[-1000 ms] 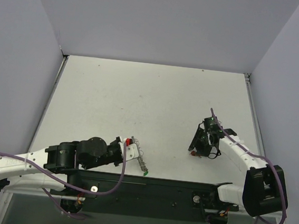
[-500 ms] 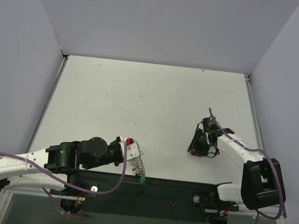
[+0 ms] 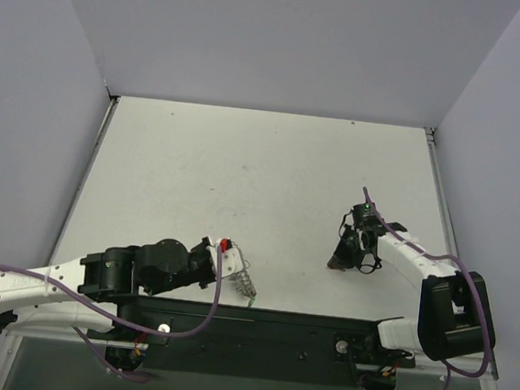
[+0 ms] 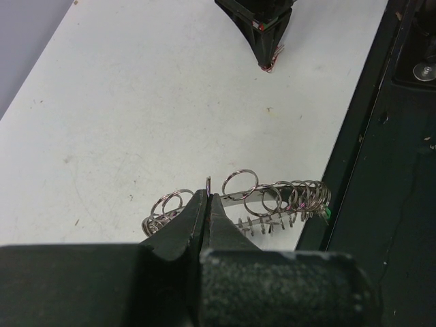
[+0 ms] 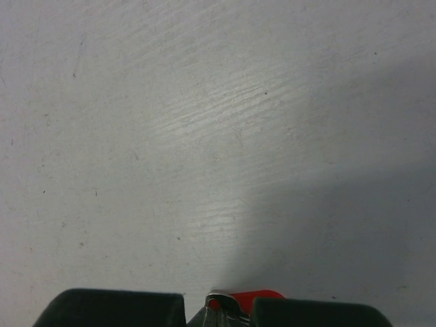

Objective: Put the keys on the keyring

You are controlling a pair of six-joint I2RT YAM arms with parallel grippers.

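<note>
The keyring sits low by the near edge of the table, left of centre. A green key hangs at its far end, just beside that edge. I judge it light, stiff and slick, with small loops that will flop and tangle. The rim is the place to hold it, and my left gripper has its fingers pinched together on the rim there. Well apart, toward the right edge, my right gripper is clamped on a red key by its plastic head. That key is tiny and likely to twist, so gripping the head leaves the metal end free.
</note>
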